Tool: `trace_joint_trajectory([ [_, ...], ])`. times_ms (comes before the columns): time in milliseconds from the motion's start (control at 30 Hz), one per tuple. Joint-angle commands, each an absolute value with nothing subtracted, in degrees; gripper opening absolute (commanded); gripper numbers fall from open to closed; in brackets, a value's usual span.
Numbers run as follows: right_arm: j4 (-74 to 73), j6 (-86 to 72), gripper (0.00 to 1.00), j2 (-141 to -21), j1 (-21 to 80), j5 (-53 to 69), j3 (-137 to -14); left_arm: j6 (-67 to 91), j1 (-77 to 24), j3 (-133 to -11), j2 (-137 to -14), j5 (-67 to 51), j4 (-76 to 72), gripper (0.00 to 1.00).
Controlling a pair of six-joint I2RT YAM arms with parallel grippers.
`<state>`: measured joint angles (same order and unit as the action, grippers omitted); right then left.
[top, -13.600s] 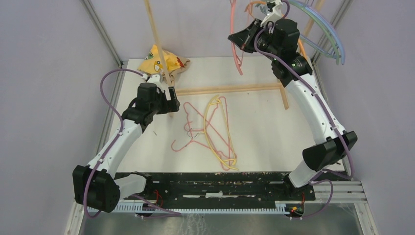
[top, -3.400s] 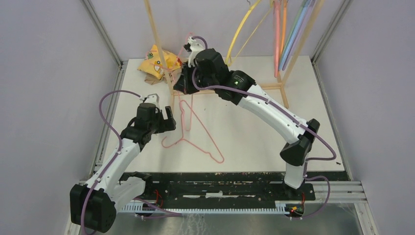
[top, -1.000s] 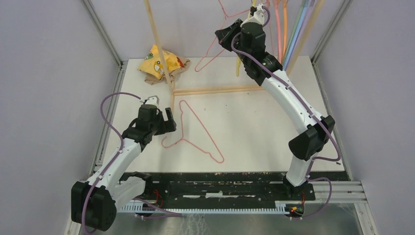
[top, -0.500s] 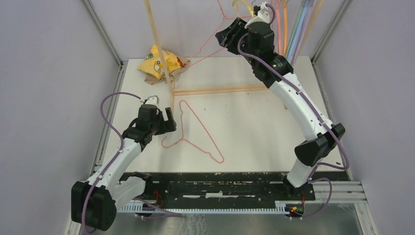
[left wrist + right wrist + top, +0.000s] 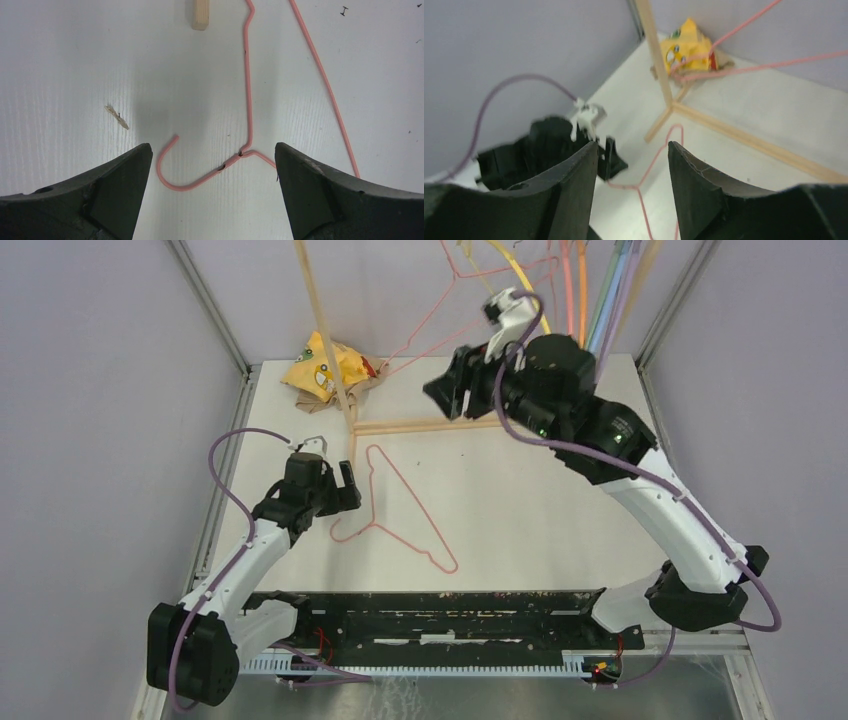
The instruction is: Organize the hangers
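Observation:
One pink hanger (image 5: 400, 502) lies flat on the white table. Its hook (image 5: 190, 175) sits between the fingers of my left gripper (image 5: 340, 485), which hovers open just above it (image 5: 210, 150). My right gripper (image 5: 450, 395) is open and empty, up in the air over the rack's base bar; through its fingers (image 5: 633, 147) I see the left arm and the table hanger (image 5: 651, 165). Another pink hanger (image 5: 418, 322) hangs at the back (image 5: 764, 65), beside yellow (image 5: 515, 275), orange (image 5: 580, 290) and light blue and lavender hangers (image 5: 610, 295).
A yellow bag (image 5: 325, 365) lies at the table's back left, behind the wooden rack's upright post (image 5: 320, 320). The rack's base bar (image 5: 440, 425) runs across the table, its end (image 5: 200, 15) near the hanger. A small scrap (image 5: 117, 117) lies left of the hook.
My right gripper has opened and let go of the pink hanger, which now hangs at the back. The right arm has moved toward the front. The left arm has come down.

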<state>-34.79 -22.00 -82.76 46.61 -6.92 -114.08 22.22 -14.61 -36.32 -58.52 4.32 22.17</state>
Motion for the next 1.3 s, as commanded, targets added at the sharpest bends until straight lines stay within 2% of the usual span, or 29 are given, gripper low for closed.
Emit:
trace_joint_trajectory([
  [0, -45.54, -15.38, 0.61, -82.12, 51.39, -2.56, -102.12, 24.57, -14.70, -37.32, -58.46, 3.37, 20.12, 0.99],
  [233, -44.28, -14.73, 0.58, -83.47, 56.82, -0.36, -84.98, 25.22, -14.68, -37.54, -58.11, 3.21, 21.25, 0.99],
  [400, -40.98, -11.20, 0.58, -88.97, 58.71, -0.86, -79.01, 25.12, -14.72, -38.94, -57.48, 5.17, 23.26, 0.99],
  [567, -40.33, -8.08, 0.53, -99.58, 60.44, 0.63, -82.00, 27.58, -14.30, -39.44, -55.97, 6.58, 25.41, 0.99],
  [800, -35.05, -8.22, 0.51, -109.46, 61.77, -0.64, -84.07, 32.01, -11.98, -38.17, -54.85, 2.27, 25.35, 0.99],
  [1267, -28.53, -8.66, 0.44, -114.87, 62.07, -0.55, -79.58, 33.81, -11.38, -36.02, -51.62, 4.53, 27.85, 0.99],
])
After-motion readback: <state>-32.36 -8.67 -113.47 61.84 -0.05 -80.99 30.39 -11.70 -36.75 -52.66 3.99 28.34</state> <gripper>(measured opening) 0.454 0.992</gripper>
